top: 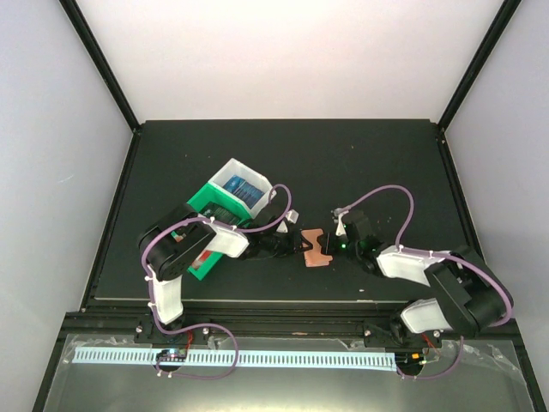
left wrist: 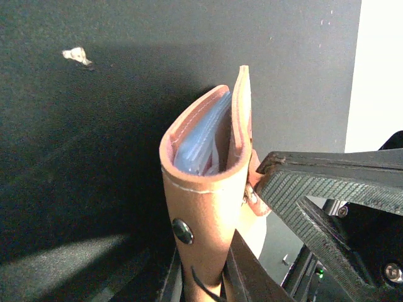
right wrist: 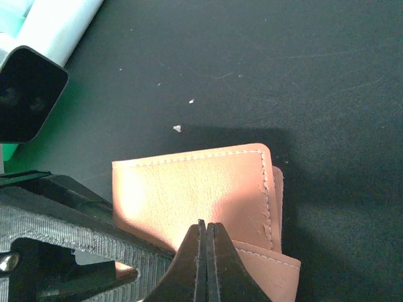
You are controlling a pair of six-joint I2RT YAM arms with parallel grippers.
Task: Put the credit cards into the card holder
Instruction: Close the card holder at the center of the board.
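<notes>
The salmon-brown card holder (top: 316, 248) is at the table's middle, between both grippers. In the left wrist view it (left wrist: 204, 189) stands folded on edge, pale blue pockets showing inside. My left gripper (left wrist: 204, 267) is shut on its folded spine from the left (top: 292, 245). My right gripper (right wrist: 206, 226) has its fingers pressed together at the holder's (right wrist: 195, 189) near edge, pinching at the snap tab (left wrist: 253, 195); it reaches in from the right (top: 335, 246). Blue credit cards (top: 245, 190) lie in the white bin; no card is in either gripper.
A white bin (top: 236, 176) leans against a green bin (top: 210, 204) behind the left arm. The left arm's body covers the green bin's front. Small white crumbs (right wrist: 178, 128) lie on the black mat. Black frame posts rise at the back corners.
</notes>
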